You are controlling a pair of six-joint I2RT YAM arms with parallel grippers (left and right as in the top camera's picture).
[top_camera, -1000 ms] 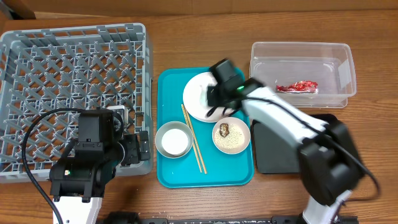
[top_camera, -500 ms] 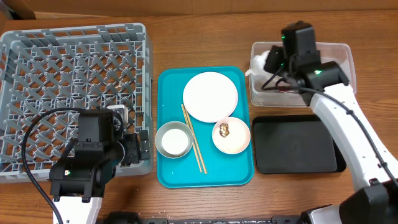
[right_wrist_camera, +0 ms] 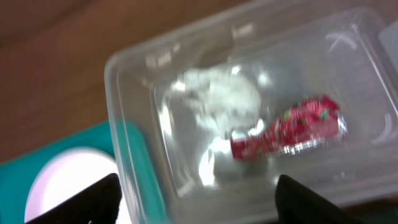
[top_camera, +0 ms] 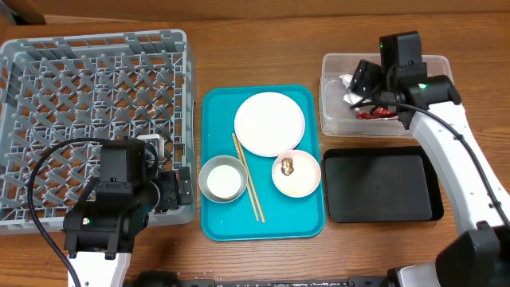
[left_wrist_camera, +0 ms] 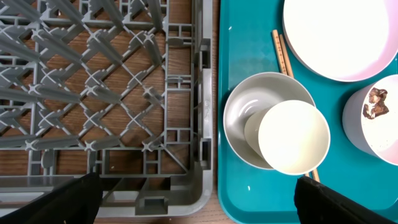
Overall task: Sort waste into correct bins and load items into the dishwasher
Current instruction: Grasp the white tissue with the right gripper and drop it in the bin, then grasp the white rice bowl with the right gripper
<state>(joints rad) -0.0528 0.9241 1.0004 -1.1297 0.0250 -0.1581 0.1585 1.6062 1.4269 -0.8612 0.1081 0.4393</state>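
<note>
Wad (right_wrist_camera: 217,99) is off the plate (top_camera: 270,123) since a second ago and lies in the tub (top_camera: 351,57), at 10 o'clock of the wrapper (right_wrist_camera: 289,127). Right gripper (right_wrist_camera: 208,199) hangs above, spread wide, empty. Left gripper (left_wrist_camera: 199,205) likewise, by the rack (left_wrist_camera: 93,93). Rice probably next.

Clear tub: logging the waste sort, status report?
Left gripper open by dish rack. Right gripper open above clear tub. Paper wad, red wrapper inside. Nothing in the way.

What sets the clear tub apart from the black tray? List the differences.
The clear tub is see-through; the black tray is opaque. The clear tub holds a paper wad and a red wrapper; nothing shows in the black tray. The tub has taller walls; the tray is shallow. Both are rectangular with rounded corners.
</note>
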